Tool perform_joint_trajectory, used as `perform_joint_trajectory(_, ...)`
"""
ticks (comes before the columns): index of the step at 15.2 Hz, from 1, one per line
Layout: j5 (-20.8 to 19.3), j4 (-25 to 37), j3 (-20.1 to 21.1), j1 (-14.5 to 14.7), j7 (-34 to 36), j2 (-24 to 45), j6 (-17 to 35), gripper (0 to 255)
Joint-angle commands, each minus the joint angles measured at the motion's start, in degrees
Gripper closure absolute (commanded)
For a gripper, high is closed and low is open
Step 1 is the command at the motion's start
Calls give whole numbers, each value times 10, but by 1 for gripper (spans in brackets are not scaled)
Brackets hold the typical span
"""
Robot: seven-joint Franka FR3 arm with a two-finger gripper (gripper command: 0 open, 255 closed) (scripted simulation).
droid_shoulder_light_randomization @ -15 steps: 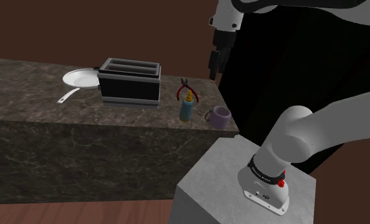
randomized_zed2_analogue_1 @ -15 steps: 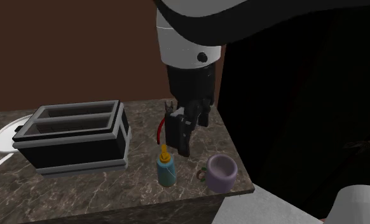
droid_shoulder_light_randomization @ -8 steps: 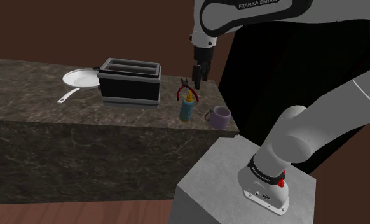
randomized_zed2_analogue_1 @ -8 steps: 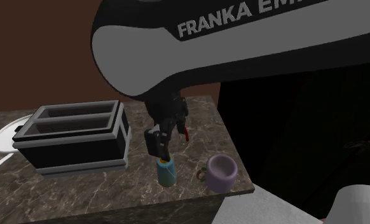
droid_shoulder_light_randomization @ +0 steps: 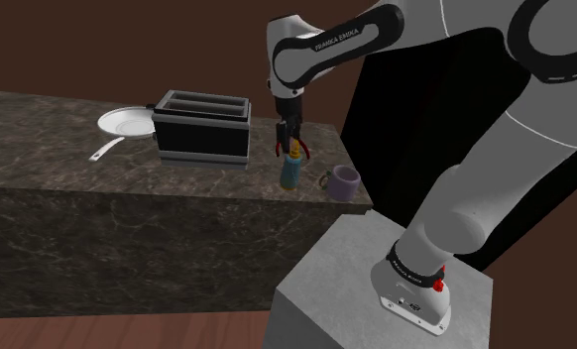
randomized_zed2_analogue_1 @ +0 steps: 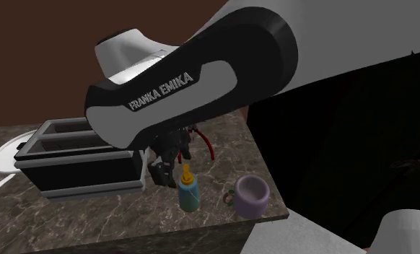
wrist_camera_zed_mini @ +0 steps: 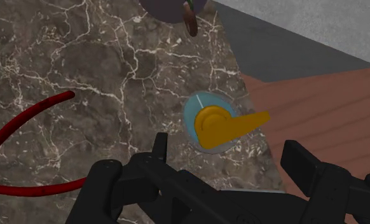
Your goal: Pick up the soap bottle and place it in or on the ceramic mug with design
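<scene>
The claw (wrist_camera_zed_mini: 228, 151) is open and hangs over the bottle (randomized_zed2_analogue_1: 189, 193). The bottle stands on the counter (droid_shoulder_light_randomization: 58, 164), just beside the mug (randomized_zed2_analogue_1: 250, 195). Go straight down so one finger is on each side, then squeeze below the yellow pump (wrist_camera_zed_mini: 219, 127). Do not bump the mug.
</scene>
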Motion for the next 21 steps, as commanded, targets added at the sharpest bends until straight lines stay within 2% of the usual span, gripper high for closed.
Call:
perform_joint_trajectory(1,-8,12,2,1,-1,36,18,0)
perform_joint_trajectory(9,-14,-31,-2,-2,2,53,77,0)
perform_joint_trajectory(16,-14,-31,-2,-2,2,53,77,0)
perform_joint_trajectory(17,-14,-31,-2,-2,2,53,77,255)
perform_joint_trajectory(21,-14,-31,-2,-2,2,53,77,255)
